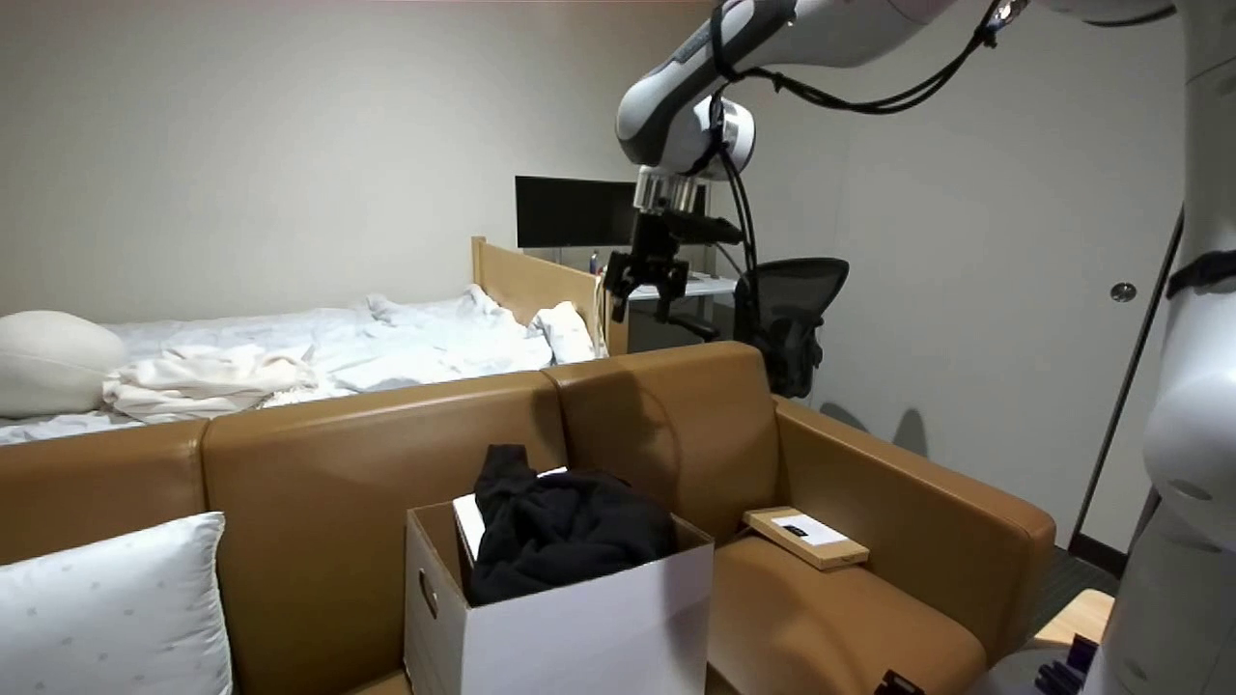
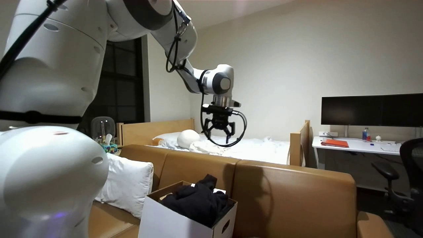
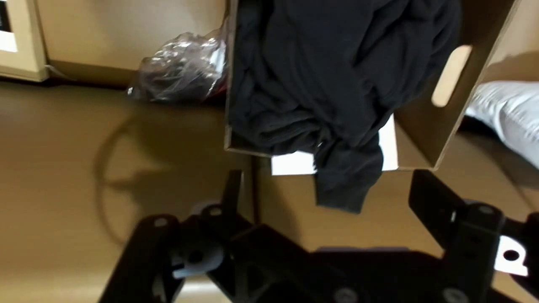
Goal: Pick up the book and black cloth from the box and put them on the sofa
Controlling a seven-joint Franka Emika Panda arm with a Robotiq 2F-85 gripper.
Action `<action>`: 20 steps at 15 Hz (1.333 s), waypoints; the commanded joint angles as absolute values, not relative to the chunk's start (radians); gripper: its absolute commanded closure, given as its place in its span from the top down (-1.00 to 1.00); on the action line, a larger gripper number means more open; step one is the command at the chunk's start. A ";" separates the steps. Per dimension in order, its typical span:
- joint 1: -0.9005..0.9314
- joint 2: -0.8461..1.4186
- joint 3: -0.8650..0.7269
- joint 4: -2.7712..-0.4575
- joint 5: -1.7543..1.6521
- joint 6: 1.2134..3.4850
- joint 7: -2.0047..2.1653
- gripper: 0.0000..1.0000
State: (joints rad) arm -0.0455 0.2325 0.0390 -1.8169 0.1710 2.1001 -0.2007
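Observation:
The black cloth (image 1: pixel 579 531) lies bunched in the white box (image 1: pixel 589 637) on the brown sofa (image 1: pixel 377 454); the cloth also shows in an exterior view (image 2: pixel 200 203). In the wrist view one end of the cloth (image 3: pixel 341 75) hangs over the box's edge. A flat white thing (image 3: pixel 292 163) stands partly under the cloth; I cannot tell whether it is the book. A flat tan item with a white label (image 1: pixel 806 536), book-like or a thin carton, lies on the sofa seat. My gripper (image 1: pixel 644 307) is open and empty, high above the sofa back, apart from the box; its fingers (image 3: pixel 328 181) are spread.
A white pillow (image 1: pixel 116 608) leans on the sofa beside the box. A clear plastic bag (image 3: pixel 181 69) lies against the box's other side. The sofa armrest (image 1: pixel 917 483) rises beside the tan item. A bed (image 2: pixel 257 150) stands behind the sofa, with a desk (image 2: pixel 360 145) and chair (image 2: pixel 409 172).

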 commanded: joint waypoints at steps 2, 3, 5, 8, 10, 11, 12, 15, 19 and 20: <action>0.050 0.222 0.136 -1.967 0.207 2.095 -0.247 1.00; 0.081 0.235 0.162 -1.978 0.204 2.092 -0.242 1.00; 0.150 0.271 0.212 -1.980 0.175 2.083 -0.220 1.00; 0.270 0.388 0.243 -1.942 0.030 2.126 -0.144 1.00; 0.329 0.448 0.218 -1.938 -0.116 2.174 -0.093 1.00; 0.347 0.479 0.200 -1.939 -0.191 2.193 -0.085 1.00; 0.364 0.501 0.177 -1.936 -0.269 2.204 -0.072 1.00; 0.377 0.537 0.098 -1.881 -0.472 2.213 -0.063 1.00; 0.373 0.563 0.009 -1.829 -0.656 2.351 0.047 1.00; 0.377 0.583 -0.009 -1.832 -0.701 2.421 0.109 1.00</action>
